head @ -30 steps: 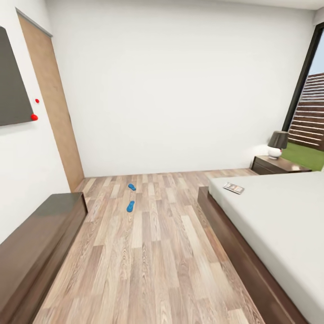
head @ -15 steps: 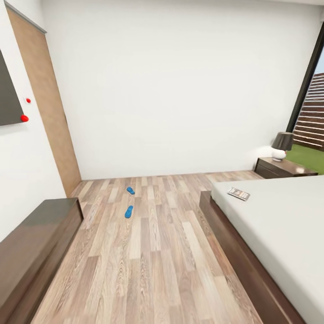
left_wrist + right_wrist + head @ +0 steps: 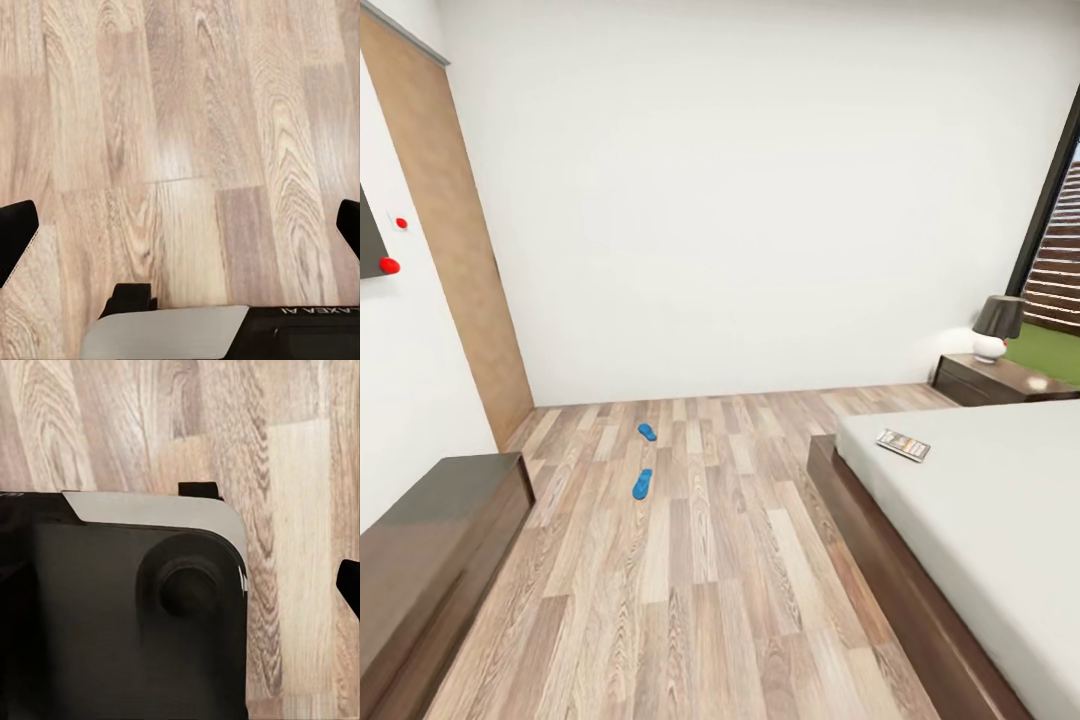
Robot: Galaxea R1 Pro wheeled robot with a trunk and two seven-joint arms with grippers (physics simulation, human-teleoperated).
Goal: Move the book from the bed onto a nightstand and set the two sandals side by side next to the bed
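Pale grey with an orange band, the book [image 3: 903, 444] lies flat on the bed [image 3: 980, 500] near the mattress corner closest to the far wall, untouched. Just beyond that end of the bed stands a nightstand [image 3: 1000, 380], carrying a lamp [image 3: 996, 328] with a dark shade. Two blue sandals [image 3: 645, 459] lie on the wood-plank floor [image 3: 700, 580], one behind the other and apart, well clear of the bed frame.

Left gripper [image 3: 180, 225]: jaws spread, dark tips at opposite edges of its wrist view, nothing between them but floor. Right gripper: one tip visible past the robot's own body; spread or closed cannot be told.

Assessment: approach step; no item placed yet. Next move calls for driving forward along the aisle until either the book or the sandals come within reach.

Clearances: a low dark cabinet [image 3: 430, 560] bounds the aisle on the left, the bed's wooden platform edge on the right. Open floor between them is wide; the sandals sit in the path ahead.
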